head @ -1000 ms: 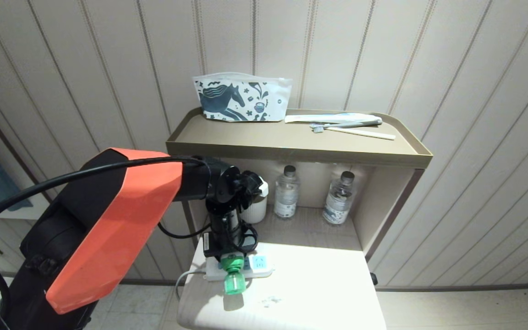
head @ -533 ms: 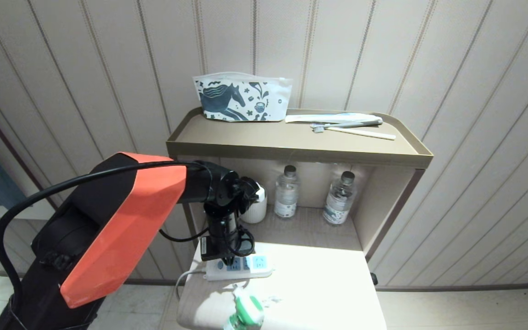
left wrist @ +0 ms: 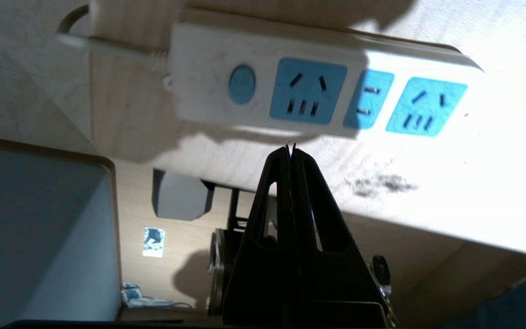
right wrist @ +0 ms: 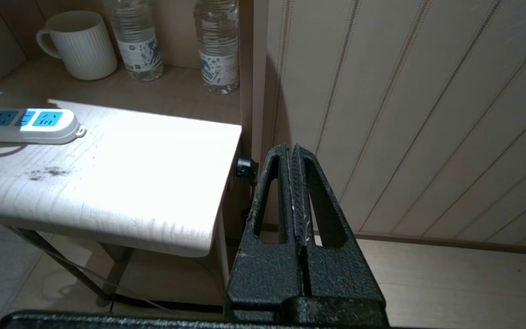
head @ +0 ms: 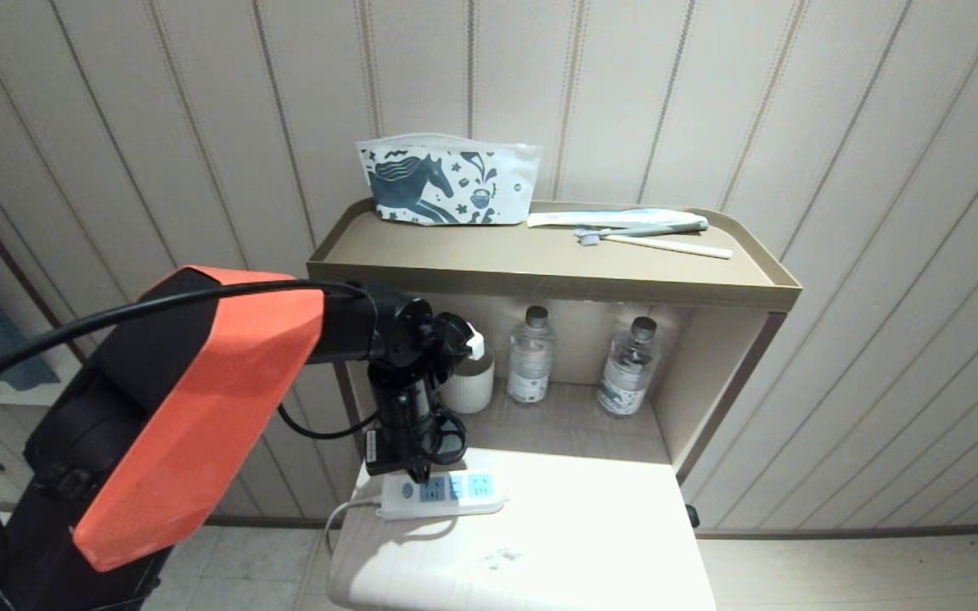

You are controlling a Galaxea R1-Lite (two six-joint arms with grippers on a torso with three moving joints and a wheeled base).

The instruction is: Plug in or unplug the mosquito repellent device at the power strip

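Three empty sockets face up on the power strip (head: 442, 494), left gripper (head: 415, 472) jaws shut empty above the pale worktop (head: 591, 543) by striped walls (head: 879, 255).

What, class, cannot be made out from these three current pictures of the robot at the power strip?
- Mosquito repellent device: in no view; where it lies cannot be told.
- Power strip: its cable's far end drops past the table edge in the head view.
- Left gripper: shut on nothing; its fingertips are visible by the power strip in the head view.
- Right gripper: shut; outside the head view.
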